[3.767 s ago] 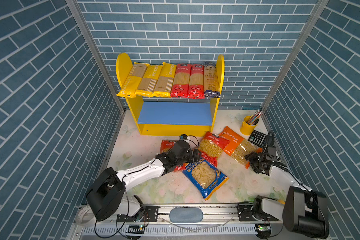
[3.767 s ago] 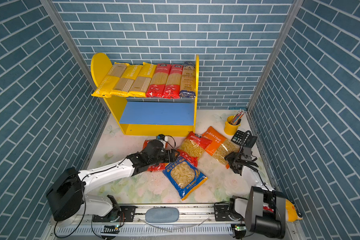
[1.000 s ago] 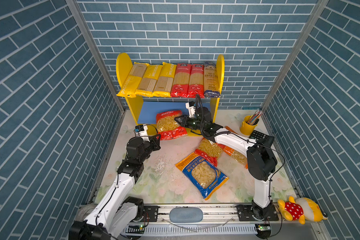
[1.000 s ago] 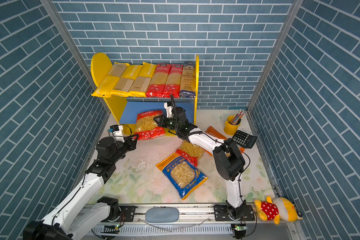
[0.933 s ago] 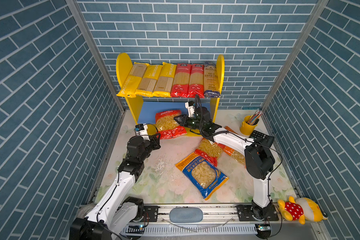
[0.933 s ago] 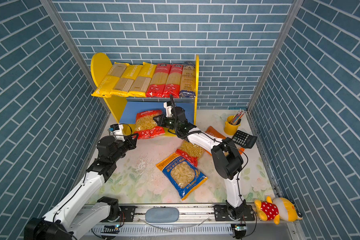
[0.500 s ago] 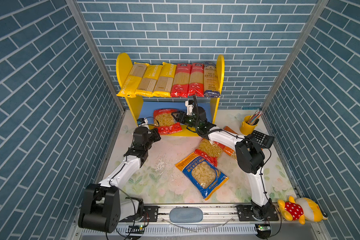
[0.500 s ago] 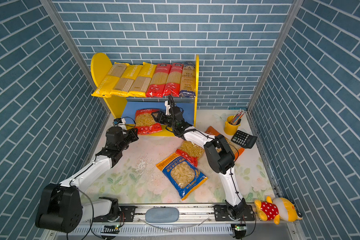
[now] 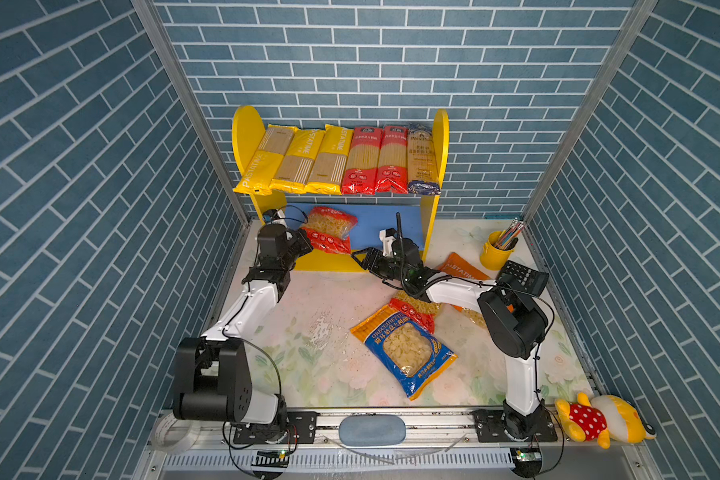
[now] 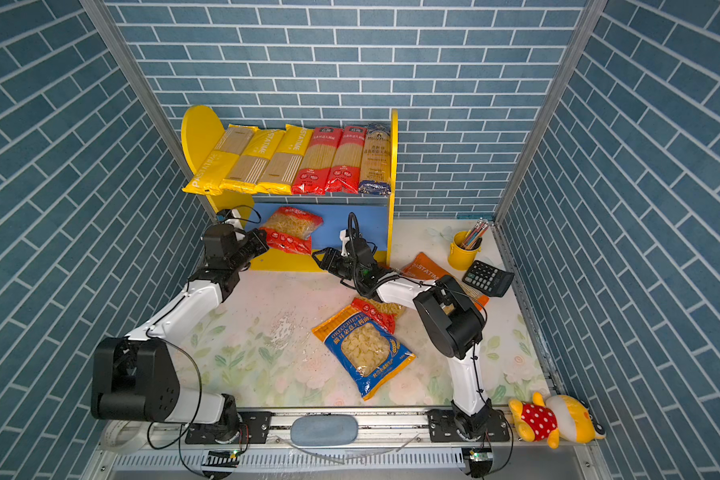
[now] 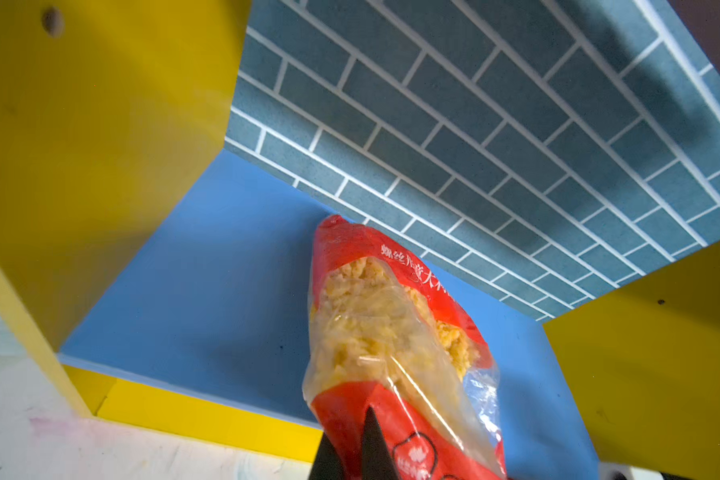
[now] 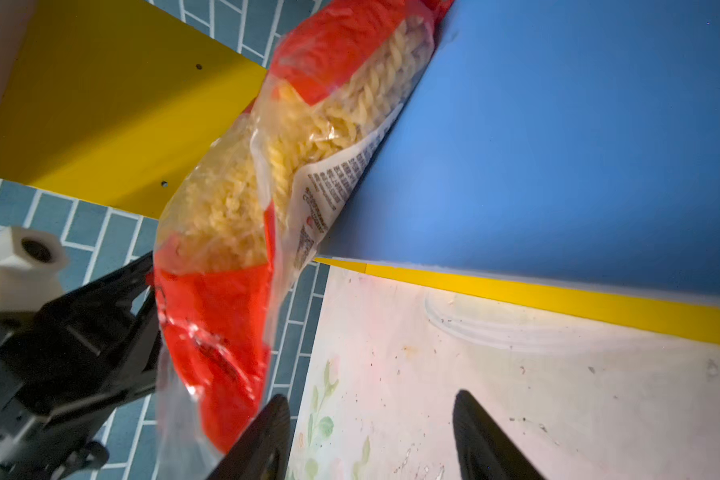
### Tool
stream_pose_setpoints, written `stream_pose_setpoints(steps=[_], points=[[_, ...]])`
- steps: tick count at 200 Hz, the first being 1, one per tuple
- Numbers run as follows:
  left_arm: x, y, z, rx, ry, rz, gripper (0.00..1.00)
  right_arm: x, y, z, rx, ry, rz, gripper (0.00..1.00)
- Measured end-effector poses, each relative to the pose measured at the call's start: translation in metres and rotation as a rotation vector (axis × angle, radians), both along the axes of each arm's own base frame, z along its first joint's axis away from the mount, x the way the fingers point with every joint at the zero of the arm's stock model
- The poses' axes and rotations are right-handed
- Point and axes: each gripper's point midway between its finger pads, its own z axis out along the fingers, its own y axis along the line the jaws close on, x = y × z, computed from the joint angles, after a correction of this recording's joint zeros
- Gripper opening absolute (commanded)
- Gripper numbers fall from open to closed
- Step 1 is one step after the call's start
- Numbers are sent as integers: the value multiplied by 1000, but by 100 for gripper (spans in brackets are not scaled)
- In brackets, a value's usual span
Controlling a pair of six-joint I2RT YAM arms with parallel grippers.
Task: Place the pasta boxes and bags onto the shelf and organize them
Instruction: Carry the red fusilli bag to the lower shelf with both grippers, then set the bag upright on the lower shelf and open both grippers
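Now the left tool (image 9: 305, 245) is clenched on the lower corner of the red fusilli bag (image 9: 330, 226). The bag is tilted over the front of the blue lower board (image 9: 385, 222) of the shelf (image 9: 435, 174), its upper end leaning inward. Whether its bottom already rests on the board I cannot tell.

In both top views the bag lies at about 2 o'clock from that tool. Its long axis runs roughly from 6 to 12 o'clock, into the shelf. The right tool (image 9: 360, 261) is released and empty at about 4 o'clock from the bag, near it but apart.

The left arm is therefore the nearer one. The coming move probably turns on easing the bag along that axis toward 12 o'clock. Other bags, among them a blue-and-orange bag (image 9: 404, 353), lie on the counter (image 9: 316, 299) at about 5 o'clock from the shelf.
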Motion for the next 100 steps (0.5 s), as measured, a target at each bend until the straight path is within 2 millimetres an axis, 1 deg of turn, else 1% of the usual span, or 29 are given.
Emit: stream_pose_setpoints(steps=[11, 23, 34, 50, 61, 70, 100], points=[[0, 10, 0, 12, 8, 17, 0, -3, 4, 1, 9, 8, 10, 62], [-1, 20, -5, 26, 27, 38, 0, -6, 9, 3, 21, 15, 21, 61], [-3, 27, -9, 34, 45, 55, 0, -3, 17, 6, 35, 19, 29, 59], [-2, 38, -13, 46, 58, 82, 0, 1, 35, 10, 60, 26, 46, 57], [-2, 42, -15, 51, 62, 93, 0, 0, 46, 12, 73, 27, 61, 56], [-1, 44, -17, 51, 64, 98, 0, -4, 53, 10, 78, 38, 74, 56], [3, 45, -19, 46, 54, 105, 0, -19, 65, -1, 72, 77, 103, 52]])
